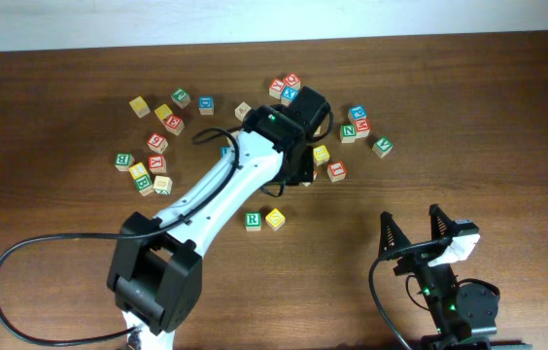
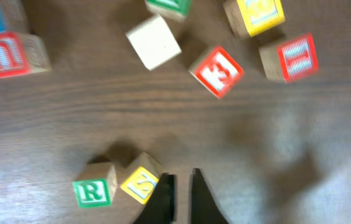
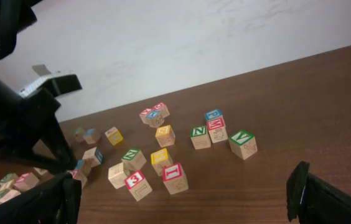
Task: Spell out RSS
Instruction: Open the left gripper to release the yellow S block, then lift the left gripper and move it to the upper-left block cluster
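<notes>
Low in the overhead frame's centre, the green R block (image 1: 253, 220) and yellow S block (image 1: 275, 219) sit side by side on the worktop (image 1: 507, 117) (light, stiff wooden cubes, probably slick-faced); pinch across opposite flat sides; left fingers (image 2: 166, 198) together, empty; right fingers (image 3: 315, 193) apart.

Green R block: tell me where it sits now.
Overhead view: the green R block sits centrally, just left of the yellow S block.

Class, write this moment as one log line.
placed: green R wooden block, yellow S wooden block | left gripper: shut, empty | right gripper: open
</notes>
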Controlling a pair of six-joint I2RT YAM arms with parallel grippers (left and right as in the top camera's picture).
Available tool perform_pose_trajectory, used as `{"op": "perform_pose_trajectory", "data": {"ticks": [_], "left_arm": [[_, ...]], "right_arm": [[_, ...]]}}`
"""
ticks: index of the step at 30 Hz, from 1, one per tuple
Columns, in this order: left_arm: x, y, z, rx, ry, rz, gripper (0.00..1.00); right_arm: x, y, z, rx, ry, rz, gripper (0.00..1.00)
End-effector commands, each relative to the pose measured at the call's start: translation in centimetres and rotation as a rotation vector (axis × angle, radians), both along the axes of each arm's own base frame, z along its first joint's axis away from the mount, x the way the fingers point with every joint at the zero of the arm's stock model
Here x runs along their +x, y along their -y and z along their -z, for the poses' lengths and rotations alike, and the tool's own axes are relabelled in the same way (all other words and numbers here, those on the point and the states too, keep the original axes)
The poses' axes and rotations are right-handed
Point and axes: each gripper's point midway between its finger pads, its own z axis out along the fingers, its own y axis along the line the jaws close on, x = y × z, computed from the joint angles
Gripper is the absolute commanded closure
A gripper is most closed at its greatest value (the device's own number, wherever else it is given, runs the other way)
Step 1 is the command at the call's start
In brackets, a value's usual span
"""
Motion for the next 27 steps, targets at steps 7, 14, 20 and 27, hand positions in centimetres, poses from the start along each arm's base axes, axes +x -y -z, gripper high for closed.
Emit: {"op": "perform_pose_trajectory", "data": {"ticks": [7, 14, 20, 27], "left_arm": [[-3.6, 1.4, 7.0, 0.018, -0.174, -0.049, 1.00], [-3.7, 0.2, 9.8, 0.102, -0.193, -0.057, 1.00], [-3.9, 0.0, 10.2, 0.114, -0.206, -0.058, 1.00], [-4.7, -0.6, 10.5, 0.139, -0.233, -0.058, 1.00]], "right_arm": [[-0.1, -0.4, 0.3, 0.002, -0.008, -0.022, 0.02], [-0.1, -0.4, 0.3, 0.002, -0.008, -0.022, 0.02], [-0.1, -0.4, 0.3, 0.002, -0.008, -0.022, 0.02], [-0.1, -0.4, 0.3, 0.002, -0.008, -0.022, 0.02]]}}
